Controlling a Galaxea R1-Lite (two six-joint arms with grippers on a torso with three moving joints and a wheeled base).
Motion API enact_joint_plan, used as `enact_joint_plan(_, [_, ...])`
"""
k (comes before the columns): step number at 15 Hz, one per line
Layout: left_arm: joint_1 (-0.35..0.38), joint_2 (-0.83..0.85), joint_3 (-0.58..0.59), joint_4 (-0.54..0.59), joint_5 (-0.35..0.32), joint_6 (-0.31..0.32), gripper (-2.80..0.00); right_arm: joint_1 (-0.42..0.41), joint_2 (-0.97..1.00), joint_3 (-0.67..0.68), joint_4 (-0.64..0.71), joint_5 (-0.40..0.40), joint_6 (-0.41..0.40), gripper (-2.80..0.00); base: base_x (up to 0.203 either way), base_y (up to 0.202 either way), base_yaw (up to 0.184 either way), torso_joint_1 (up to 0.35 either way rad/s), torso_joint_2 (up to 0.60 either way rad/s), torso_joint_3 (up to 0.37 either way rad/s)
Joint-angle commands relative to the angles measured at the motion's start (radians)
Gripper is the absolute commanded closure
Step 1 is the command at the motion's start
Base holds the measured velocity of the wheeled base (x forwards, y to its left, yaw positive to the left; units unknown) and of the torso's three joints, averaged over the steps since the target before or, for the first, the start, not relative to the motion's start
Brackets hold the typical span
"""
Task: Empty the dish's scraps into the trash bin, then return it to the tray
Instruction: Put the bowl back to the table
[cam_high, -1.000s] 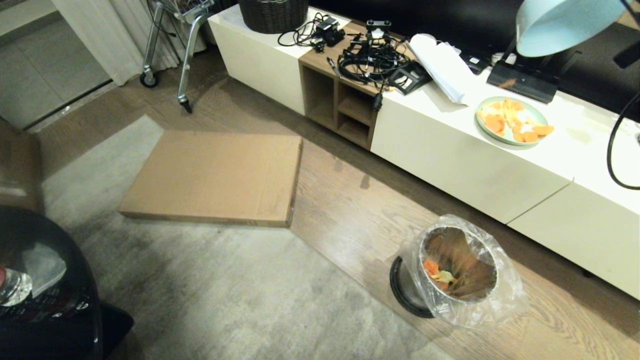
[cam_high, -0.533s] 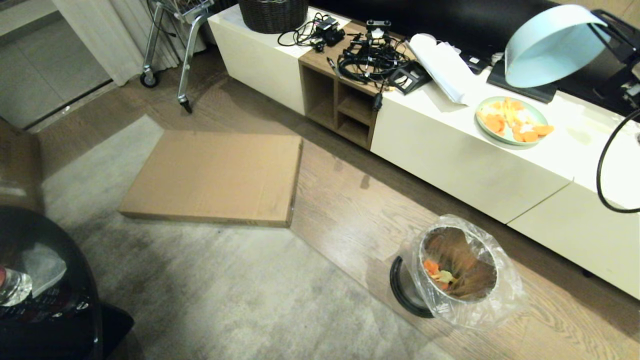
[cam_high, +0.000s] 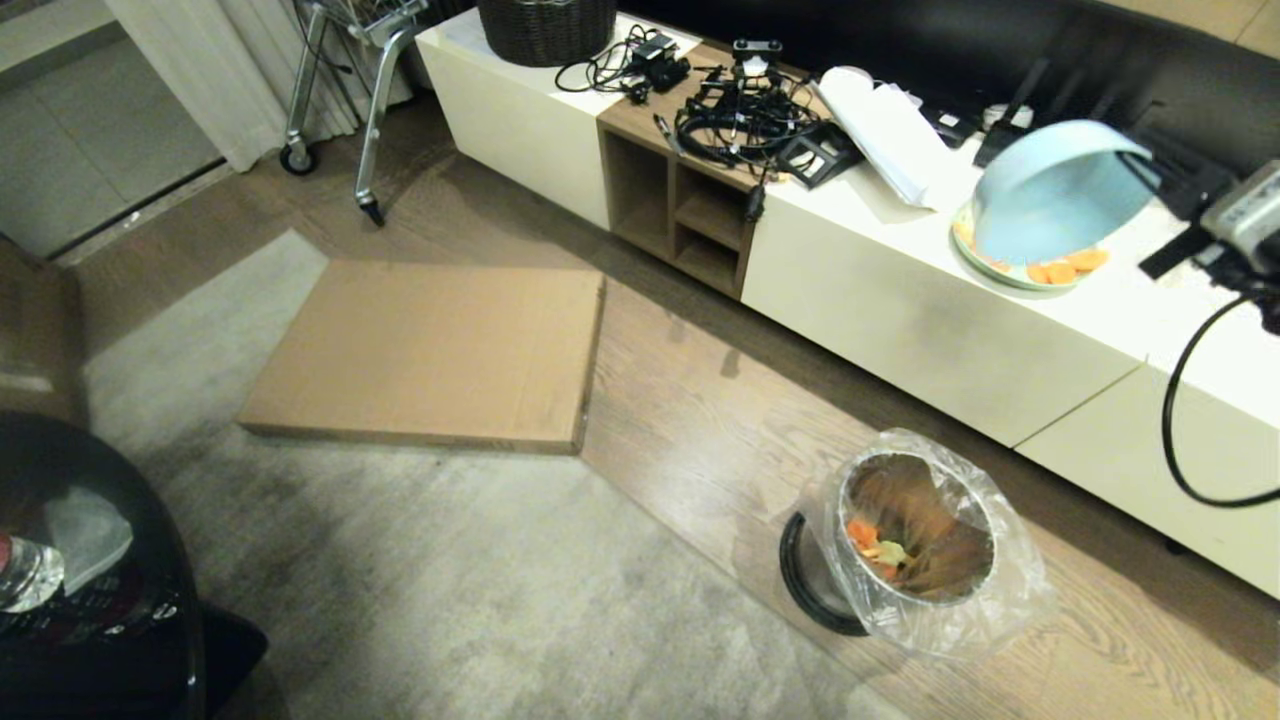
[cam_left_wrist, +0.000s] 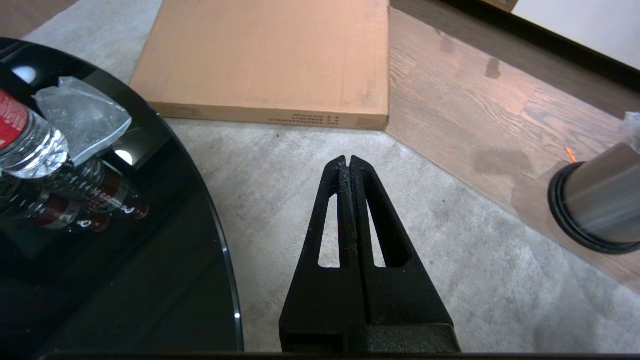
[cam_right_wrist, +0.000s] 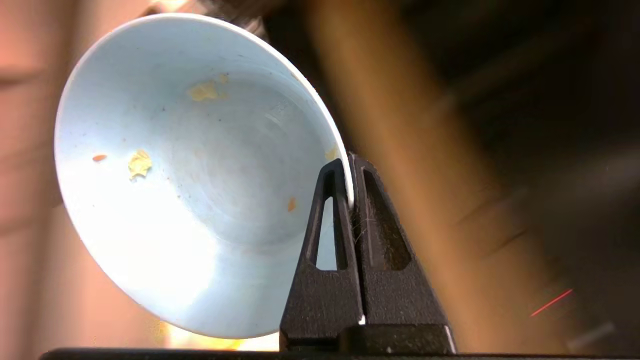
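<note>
While the bin (cam_high: 915, 545) on the floor shows orange and yellow scraps (cam_high: 872, 545) inside its clear liner, the head view has the dish (cam_high: 1050, 195) held mouth-down above the white cabinet (cam_high: 950, 330), in front of a green plate (cam_high: 1040, 272) of orange pieces, with the right gripper (cam_high: 1150, 165) at its rim on the right side; no tray appears in any view. From the left wrist, the left gripper (cam_left_wrist: 349, 161) hangs idle above the rug (cam_left_wrist: 300, 175), its fingers pressed together on nothing, beside a round black table (cam_left_wrist: 125, 260). From the right wrist, the right gripper (cam_right_wrist: 348, 162) pinches the thin rim of the dish (cam_right_wrist: 200, 175), one finger inside and one outside, closed down almost to touching. A few pale crumbs (cam_right_wrist: 140, 164) cling to the white inside, so the emptying looks done. By its look the bowl is stiff, glazed, light and breakable; such a smooth rim could slip in a narrow pinch, so it likely wants a level, gentle set-down, with the rim the only practical hold.
</note>
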Motion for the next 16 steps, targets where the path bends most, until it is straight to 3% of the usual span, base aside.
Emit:
enact_joint_plan(1, [0.0, 0.0, 0.0, 0.0, 0.0, 0.0, 0.0, 0.001, -0.04, 0.242, -0.037, -0.047, 0.018, 0.0, 0.0, 0.0, 0.0, 0.0, 0.0, 0.0])
enact_joint_plan(6, [0.0, 0.0, 0.0, 0.0, 0.0, 0.0, 0.0, -0.003, -0.086, 0.606, -0.038, -0.301, 0.236, 0.0, 0.0, 0.0, 0.0, 0.0, 0.0, 0.0])
enact_joint_plan(10, [0.0, 0.0, 0.0, 0.0, 0.0, 0.0, 0.0, -0.042, -0.116, 0.775, -0.001, -0.383, 0.346, 0.0, 0.0, 0.0, 0.0, 0.0, 0.0, 0.0])
enact_joint_plan(16, [0.0, 0.0, 0.0, 0.0, 0.0, 0.0, 0.0, -0.05, -0.363, 0.775, 0.441, -0.473, 0.428, 0.0, 0.0, 0.0, 0.0, 0.0, 0.0, 0.0])
